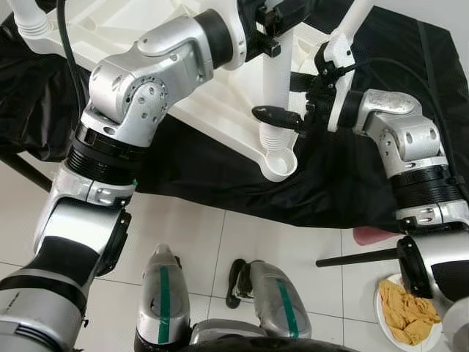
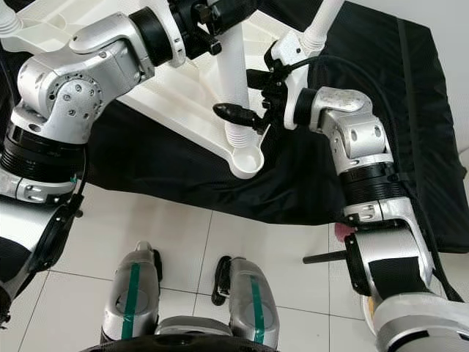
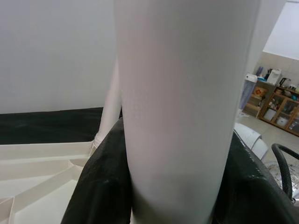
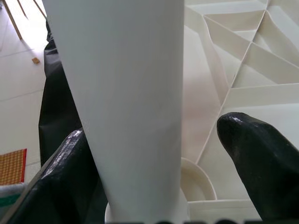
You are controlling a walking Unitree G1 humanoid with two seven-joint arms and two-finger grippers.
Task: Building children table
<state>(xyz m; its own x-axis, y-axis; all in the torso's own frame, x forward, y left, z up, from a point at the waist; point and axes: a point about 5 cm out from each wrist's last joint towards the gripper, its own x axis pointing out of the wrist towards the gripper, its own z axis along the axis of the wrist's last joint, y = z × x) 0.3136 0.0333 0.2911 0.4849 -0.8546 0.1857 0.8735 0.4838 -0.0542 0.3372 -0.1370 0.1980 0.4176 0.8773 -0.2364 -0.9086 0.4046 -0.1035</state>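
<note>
Currently: both hands positioned at one white table leg [image 1: 278, 81].
Left hand [image 1: 270, 33] grips the leg high up, fingers closed around it. Right hand [image 1: 289, 117] is open lower down, fingers either side of the leg. Leg is held upright just above the corner socket [image 1: 279, 163] of the inverted white tabletop [image 1: 183, 95], which lies on a black cloth [image 1: 220, 176].

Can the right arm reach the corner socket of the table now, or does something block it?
Probably not: the white table leg is held over the corner socket, and the right tool straddles it just above.
</note>
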